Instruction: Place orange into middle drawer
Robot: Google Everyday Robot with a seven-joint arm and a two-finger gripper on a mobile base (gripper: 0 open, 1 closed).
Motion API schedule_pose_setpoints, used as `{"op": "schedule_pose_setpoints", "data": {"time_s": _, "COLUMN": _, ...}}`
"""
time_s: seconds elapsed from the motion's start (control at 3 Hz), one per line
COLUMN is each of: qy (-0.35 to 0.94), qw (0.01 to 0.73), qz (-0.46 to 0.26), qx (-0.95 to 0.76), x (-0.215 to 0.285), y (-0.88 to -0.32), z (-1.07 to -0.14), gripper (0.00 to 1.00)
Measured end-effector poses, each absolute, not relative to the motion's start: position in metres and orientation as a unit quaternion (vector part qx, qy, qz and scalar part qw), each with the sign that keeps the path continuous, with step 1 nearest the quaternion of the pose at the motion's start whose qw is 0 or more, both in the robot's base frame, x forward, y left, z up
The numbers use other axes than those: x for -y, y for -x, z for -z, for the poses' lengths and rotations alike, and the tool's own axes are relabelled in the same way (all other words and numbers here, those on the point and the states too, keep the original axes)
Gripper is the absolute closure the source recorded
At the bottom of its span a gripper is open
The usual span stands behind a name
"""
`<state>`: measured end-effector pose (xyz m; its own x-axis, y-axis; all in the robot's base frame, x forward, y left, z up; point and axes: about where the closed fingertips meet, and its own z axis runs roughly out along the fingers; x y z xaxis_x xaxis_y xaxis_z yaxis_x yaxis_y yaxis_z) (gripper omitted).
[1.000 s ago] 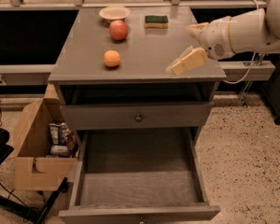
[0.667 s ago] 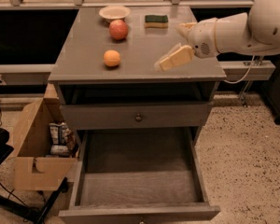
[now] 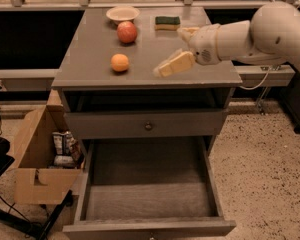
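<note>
The orange (image 3: 120, 62) lies on the grey cabinet top (image 3: 90, 49), left of centre and near the front edge. The middle drawer (image 3: 150, 184) is pulled out wide below, and its grey floor is bare. My gripper (image 3: 177, 49) hovers over the right part of the cabinet top, to the right of the orange and apart from it. It is open and holds nothing. One finger (image 3: 172, 64) points down-left toward the orange.
A red-and-yellow apple (image 3: 126, 32), a pale bowl (image 3: 122, 14) and a green-and-yellow sponge (image 3: 167, 22) sit at the back of the top. The upper drawer with the dark knob (image 3: 148, 126) is shut. A cardboard box (image 3: 37, 159) stands on the floor at left.
My gripper has moved left across the cabinet top, closer to the orange. The orange and the drawers have not moved.
</note>
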<state>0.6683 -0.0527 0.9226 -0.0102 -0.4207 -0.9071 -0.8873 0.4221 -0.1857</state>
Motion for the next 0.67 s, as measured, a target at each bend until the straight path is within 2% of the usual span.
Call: {"op": "schedule_pose_setpoints", "data": {"time_s": 0.67, "qy": 0.481, "qw": 0.527, "qz": -0.298, "qx": -0.635, "x": -0.036, "y": -0.710, "z": -0.906, "gripper": 0.00}}
